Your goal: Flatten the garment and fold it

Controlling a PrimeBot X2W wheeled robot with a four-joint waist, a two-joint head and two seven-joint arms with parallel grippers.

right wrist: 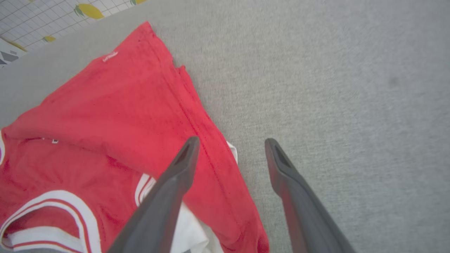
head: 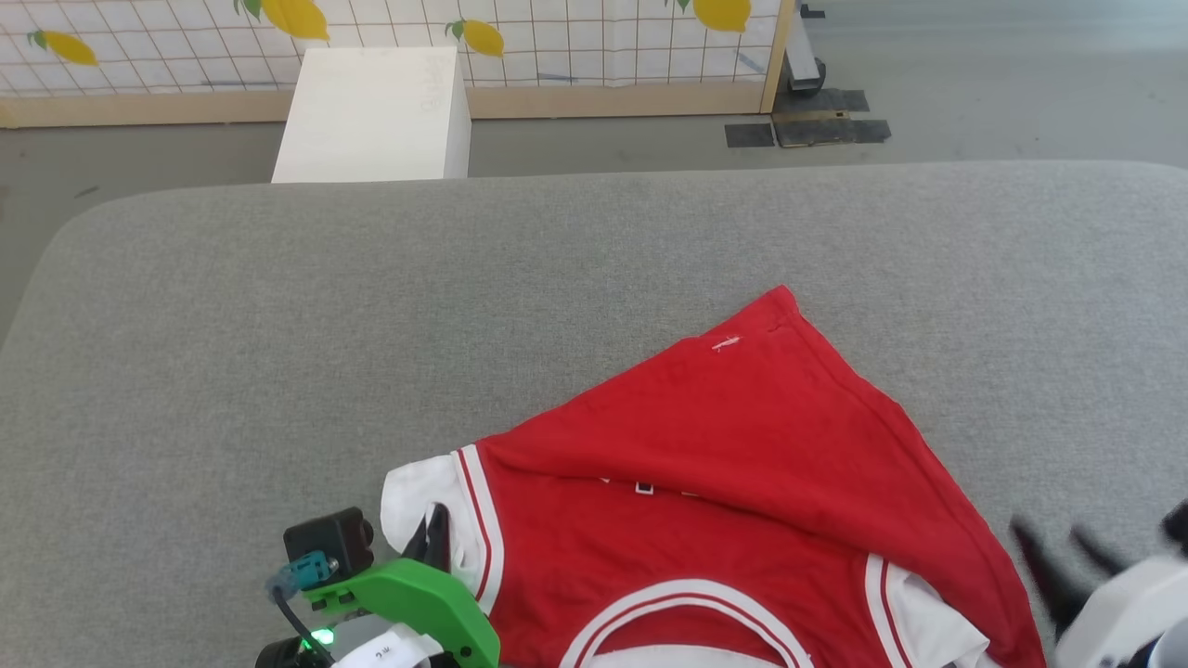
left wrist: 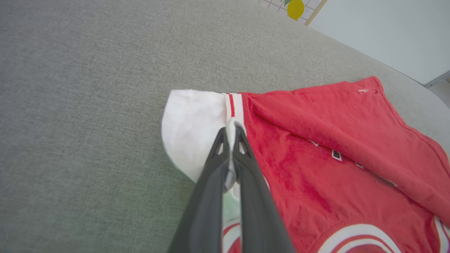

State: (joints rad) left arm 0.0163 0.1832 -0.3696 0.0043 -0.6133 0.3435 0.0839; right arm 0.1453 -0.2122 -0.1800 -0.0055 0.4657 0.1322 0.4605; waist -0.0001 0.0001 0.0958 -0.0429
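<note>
Head view shows the garment (head: 742, 445) folded over itself on the grey table (head: 371, 325); left gripper (left wrist: 230, 131) pinches its white sleeve (left wrist: 191, 119), right gripper (right wrist: 232, 142) gapes wide at its edge, holding nothing.

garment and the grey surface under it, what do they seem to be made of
The garment: looks like soft knit cotton-type jersey, matte with a slightly fuzzy nap; it drapes and creases limply. The grey surface: seems a woven upholstery fabric, matte and heathered, with fine visible weave; padding underneath cannot be told.
</note>
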